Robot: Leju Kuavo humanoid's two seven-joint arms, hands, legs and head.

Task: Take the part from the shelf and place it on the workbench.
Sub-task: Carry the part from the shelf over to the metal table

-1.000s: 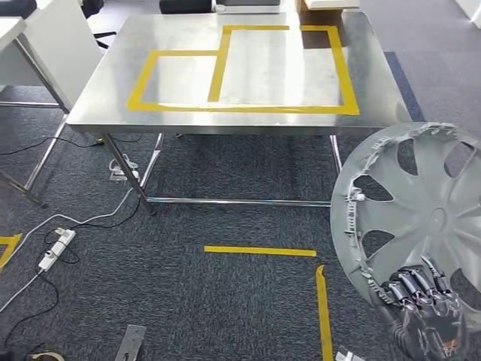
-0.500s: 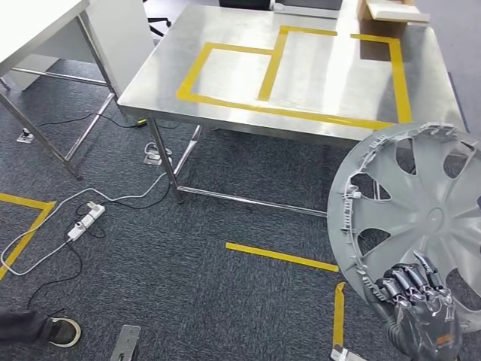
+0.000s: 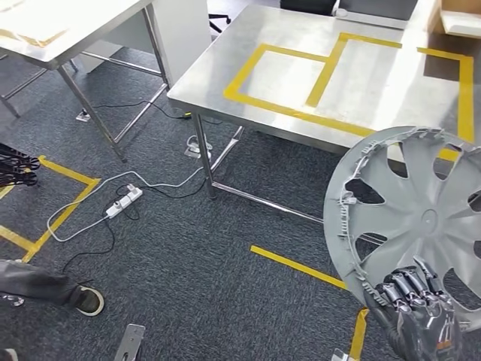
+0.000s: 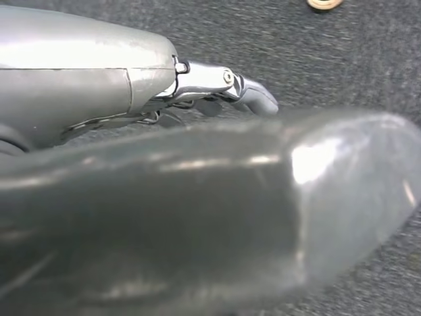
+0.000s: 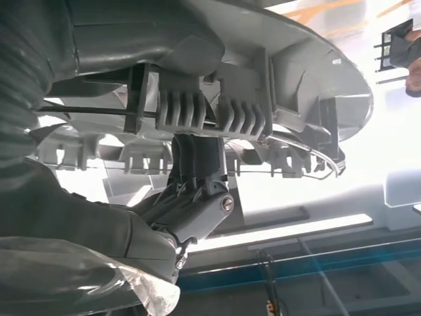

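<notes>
Floor [image 3: 187, 256]: dark grey carpet, marked with strips of yellow tape [image 3: 297, 265]. Counter [image 3: 340, 83]: stainless steel top on metal legs, upper centre and right of the head view, bearing yellow tape outlines that form two adjoining rectangles. Second counter [image 3: 68, 26]: pale top on steel legs, upper left, well apart from the first. Wheel cover [image 3: 417, 222]: the task's part, a grey plastic hubcap with spokes and cut-out openings, held upright at the right of the head view, in front of the near edge of the steel counter and above the floor, not resting on anything; the right wrist view shows its ribbed clips and inner rim [image 5: 218, 108] from close behind. Right hand [image 3: 422, 312]: dark fingers closed over the lower rim of the wheel cover, gripping it. Left hand [image 4: 233, 89]: seen in the left wrist view above the carpet with a silver finger extended; whether it is spread or curled cannot be told, as most of it is blurred. Power strip [image 3: 123, 201]: white, lying on the floor left of the steel counter's leg, with white and black cables trailing from it. Shoe [image 3: 89, 301]: a person's foot and grey trouser leg at the lower left edge. Metal plate [image 3: 129, 344]: small, part of the robot, above the carpet at the bottom edge.
</notes>
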